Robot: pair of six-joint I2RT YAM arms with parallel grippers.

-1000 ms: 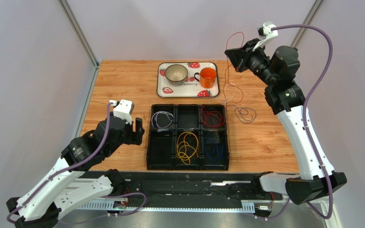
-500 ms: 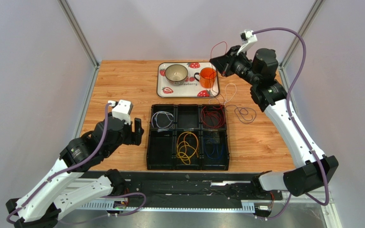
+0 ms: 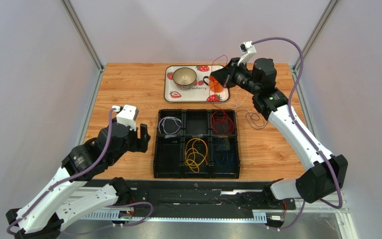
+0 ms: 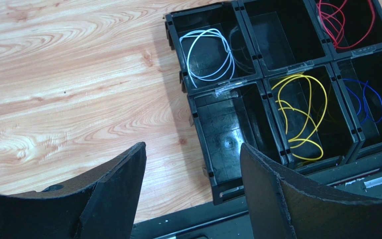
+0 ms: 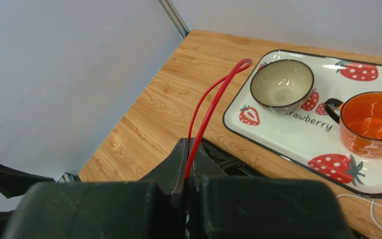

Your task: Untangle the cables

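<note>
My right gripper (image 3: 221, 77) hangs above the orange cup, shut on a thin red cable (image 5: 215, 99) that loops up past the fingertips (image 5: 188, 142). The cable's tail trails down into the bin tray's far-right compartment, beside a loose tangle of white and grey cables (image 3: 248, 112) on the wood. In the black bin tray (image 3: 156, 144) lie a white cable (image 4: 210, 55), a red one (image 4: 345, 22), a yellow one (image 4: 302, 114) and a blue one (image 4: 367, 97). My left gripper (image 4: 192, 149) stands open with nothing in it, just left of the tray's near-left corner.
A strawberry-print tray (image 3: 170, 92) at the back holds a beige bowl (image 3: 184, 76) and an orange cup (image 3: 218, 85). The bin tray's near-left and far-middle compartments hold nothing. Metal frame posts rise at both back corners.
My right arm has swung left and down from the back-right corner to above the orange cup, carrying the red cable. The left arm has not moved.
</note>
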